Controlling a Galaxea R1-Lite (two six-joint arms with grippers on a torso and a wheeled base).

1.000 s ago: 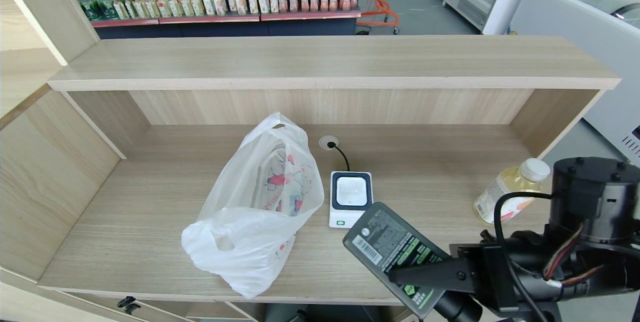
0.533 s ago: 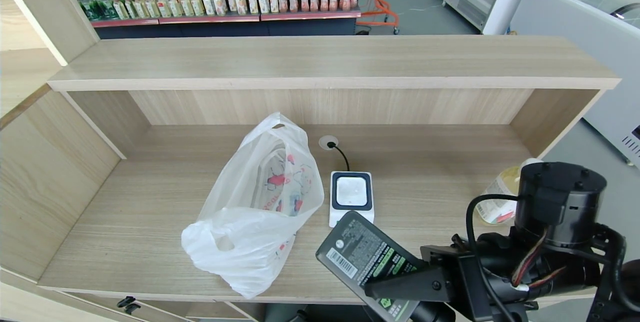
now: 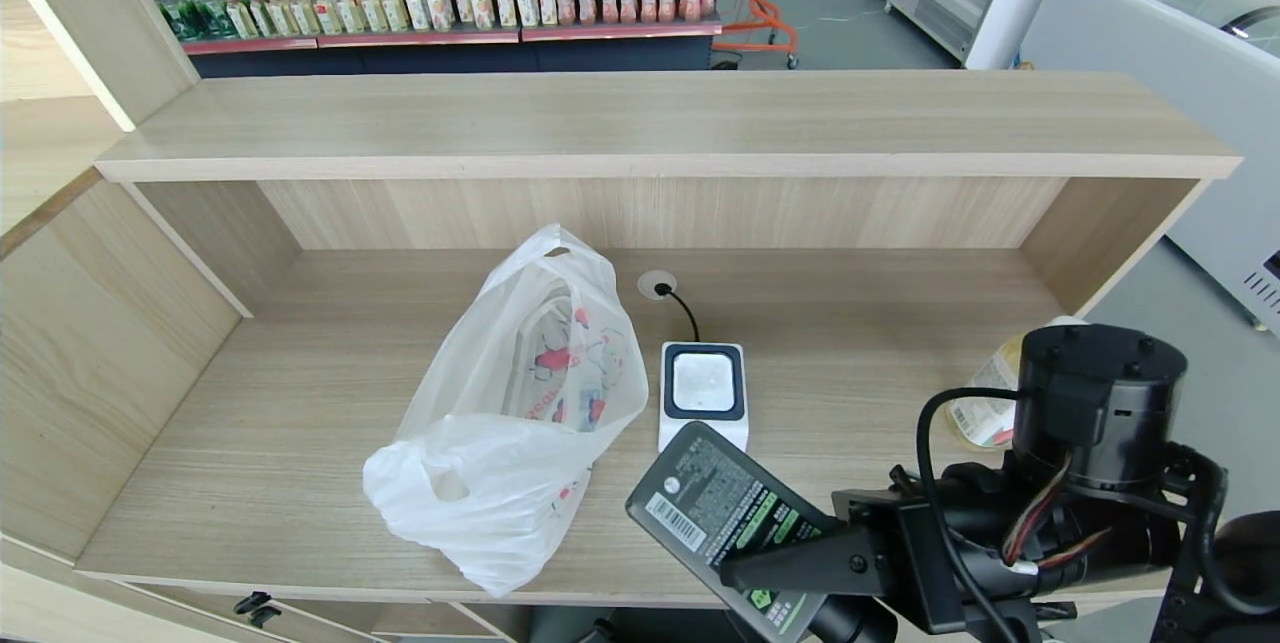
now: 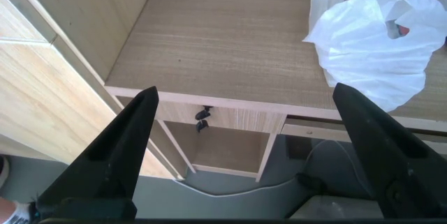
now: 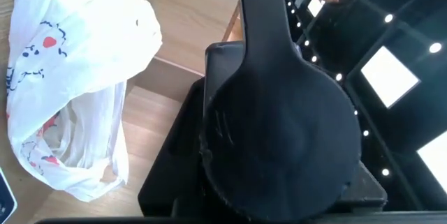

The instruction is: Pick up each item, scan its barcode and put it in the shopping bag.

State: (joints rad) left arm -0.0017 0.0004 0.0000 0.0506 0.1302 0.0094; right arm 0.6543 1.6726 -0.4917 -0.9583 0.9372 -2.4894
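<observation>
A flat dark grey package (image 3: 715,513) with a white barcode label facing up is held just in front of the white scanner (image 3: 702,393), above the counter's front edge. My right gripper (image 3: 750,578) is shut on its near end. The white plastic shopping bag (image 3: 520,403) stands left of the scanner with printed items inside; the bag (image 5: 70,70) also lies close by in the right wrist view. My left gripper (image 4: 244,161) hangs open and empty off the counter's front edge, with the bag (image 4: 380,42) off to one side.
A clear bottle of yellow liquid (image 3: 985,403) stands at the counter's right, partly hidden behind my right arm. The wooden counter (image 3: 300,403) has side walls and a raised back shelf. The scanner's cable runs back to a hole (image 3: 657,284).
My right gripper has carried the package to the left, until its far end overlaps the scanner's front edge. The arm now hides more of the bottle. Bag and scanner have not moved.
</observation>
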